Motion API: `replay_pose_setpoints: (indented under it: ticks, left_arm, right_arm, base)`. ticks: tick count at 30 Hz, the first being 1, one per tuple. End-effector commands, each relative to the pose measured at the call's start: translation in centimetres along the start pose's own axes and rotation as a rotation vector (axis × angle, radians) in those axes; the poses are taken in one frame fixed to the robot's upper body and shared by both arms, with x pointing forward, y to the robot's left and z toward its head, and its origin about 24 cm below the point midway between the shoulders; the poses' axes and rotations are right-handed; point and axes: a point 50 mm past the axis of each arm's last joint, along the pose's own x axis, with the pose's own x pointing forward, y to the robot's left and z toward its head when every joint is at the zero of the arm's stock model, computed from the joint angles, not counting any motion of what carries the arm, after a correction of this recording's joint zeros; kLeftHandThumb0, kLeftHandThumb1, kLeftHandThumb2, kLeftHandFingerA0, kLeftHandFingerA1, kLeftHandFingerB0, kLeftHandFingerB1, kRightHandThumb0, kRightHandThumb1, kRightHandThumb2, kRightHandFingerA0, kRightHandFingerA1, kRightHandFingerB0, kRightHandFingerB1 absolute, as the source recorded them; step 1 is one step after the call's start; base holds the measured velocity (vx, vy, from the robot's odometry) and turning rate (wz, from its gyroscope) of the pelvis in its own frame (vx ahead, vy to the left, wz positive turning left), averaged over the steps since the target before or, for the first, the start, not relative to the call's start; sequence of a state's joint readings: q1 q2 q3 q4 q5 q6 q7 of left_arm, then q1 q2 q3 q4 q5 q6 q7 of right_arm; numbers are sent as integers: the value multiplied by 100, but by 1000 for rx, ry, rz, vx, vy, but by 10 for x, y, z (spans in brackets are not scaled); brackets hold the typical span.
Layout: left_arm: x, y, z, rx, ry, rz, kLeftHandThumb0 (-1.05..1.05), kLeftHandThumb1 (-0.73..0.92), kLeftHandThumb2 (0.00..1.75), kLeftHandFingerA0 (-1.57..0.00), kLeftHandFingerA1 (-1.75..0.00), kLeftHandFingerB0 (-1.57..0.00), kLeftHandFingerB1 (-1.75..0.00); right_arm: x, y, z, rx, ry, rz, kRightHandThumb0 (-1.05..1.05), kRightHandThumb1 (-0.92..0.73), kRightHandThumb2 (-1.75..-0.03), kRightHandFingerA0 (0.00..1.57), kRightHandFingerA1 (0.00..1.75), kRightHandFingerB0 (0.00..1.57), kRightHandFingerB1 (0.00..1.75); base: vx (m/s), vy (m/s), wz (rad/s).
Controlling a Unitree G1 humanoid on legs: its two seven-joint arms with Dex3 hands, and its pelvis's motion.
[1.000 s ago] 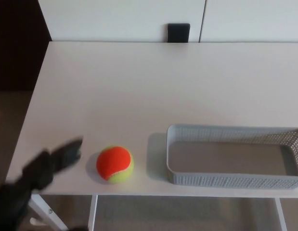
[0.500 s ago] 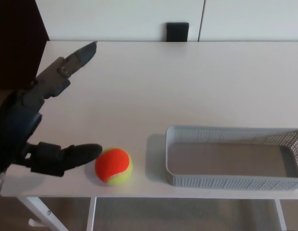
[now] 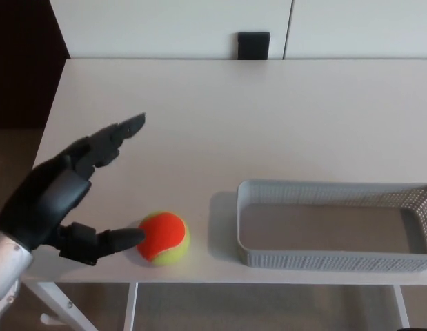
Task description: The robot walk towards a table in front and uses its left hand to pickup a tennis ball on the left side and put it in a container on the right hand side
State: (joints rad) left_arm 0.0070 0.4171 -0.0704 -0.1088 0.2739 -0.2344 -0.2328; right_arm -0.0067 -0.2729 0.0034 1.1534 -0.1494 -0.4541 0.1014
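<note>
In shot: left hand (image 3: 58, 200) + its wrist section (image 3: 5, 265). Hand is black all over, matte plastic look w/ a soft grey sheen on the back. Back of hand = broad, rounded, smooth shell. Fingers (image 3: 115, 134) are thick, built from blocky segments w/ clear breaks at the joints; tips look tapered, rather pointed. Thumb (image 3: 106, 240) is also thick, approx. cylindrical, w/ a rounded tip and a chunky knuckle block at its base. Wrist section is pale silver-grey, smooth, rounded, w/ a sharp colour change where it meets the black. Fine detail (screws, markings, cables) is too blurred to tell.
</note>
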Motion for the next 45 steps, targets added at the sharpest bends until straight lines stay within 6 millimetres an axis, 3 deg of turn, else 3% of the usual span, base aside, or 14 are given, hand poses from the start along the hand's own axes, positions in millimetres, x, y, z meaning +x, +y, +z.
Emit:
replay_pose_setpoints:
  ticks: [1,9,10,15,18,20,21,23,29,30,31,35,36,45]
  left_arm:
    - [-6,-13,-10,74,74,-43,-70,38,85,0,0,0,-9]
    - [-7,-26,-17,56,95,-94,-68,39,83,0,0,0,-10]
    - [-6,-27,-18,56,95,-94,-77,37,61,0,-9,0,-21]
    - [-7,-33,-21,49,116,-95,-71,35,58,0,-9,0,-21]
    - [-5,-34,-22,53,119,-77,-62,37,78,0,-4,0,-11]
    - [-2,-34,-22,69,115,-63,-58,34,77,0,-11,0,-16]
    - [-2,-35,-21,70,114,-54,-57,29,64,-1,-25,0,-22]
    - [-2,-38,-20,65,121,-35,-45,29,74,0,-30,0,-28]
    - [4,-38,-18,64,121,-8,-42,29,65,-6,-37,-7,-21]
    - [4,-42,-16,48,122,-3,-41,27,65,-4,-46,-6,-26]
    - [5,-43,-16,49,121,-2,-27,25,81,0,-51,0,-49]
    - [8,-47,-15,63,113,2,-27,24,81,-1,-51,0,-49]
    - [8,-55,-13,53,113,-5,-48,34,61,-17,-44,-9,-31]
    - [6,-71,-15,35,133,-50,-49,34,61,-17,-39,-11,-33]
  right_arm:
    - [-6,0,-10,-3,36,15,-24,-61,-58,57,65,41,46]
    - [-5,2,-11,25,43,24,-27,-62,-58,55,64,41,46]
    - [-4,2,-10,23,41,24,-27,-62,-58,55,64,41,46]
    - [-5,2,-11,22,42,32,-26,-63,-58,55,63,41,46]
    - [-4,2,-8,19,36,29,-25,-63,-58,56,64,41,46]
    - [-3,0,-6,16,30,28,-24,-63,-58,56,63,41,46]
    - [-3,0,-6,8,28,28,-25,-63,-58,56,63,40,45]
    - [-4,0,-7,2,27,33,-24,-63,-58,56,64,40,45]
    - [0,0,-2,-1,23,32,-25,-63,-58,56,63,40,45]
    - [-1,-1,-3,-11,17,24,-26,-62,-58,57,63,41,45]
    - [-2,-2,-3,-8,14,23,-24,-63,-58,56,64,40,46]
    - [-2,-2,-3,3,10,24,-23,-64,-58,55,63,40,46]
    - [-5,-7,-7,-9,21,14,-24,-63,-58,56,63,41,45]
    - [-8,-6,-10,-14,28,23,-23,-63,-58,56,63,40,45]
  base:
    - [0,0,0]
    - [0,0,0]
    - [0,0,0]
    - [0,0,0]
    - [0,0,0]
    - [0,0,0]
    - [0,0,0]
    - [0,0,0]
    - [0,0,0]
    - [0,0,0]
    - [0,0,0]
    - [0,0,0]
    - [0,0,0]
    - [0,0,0]
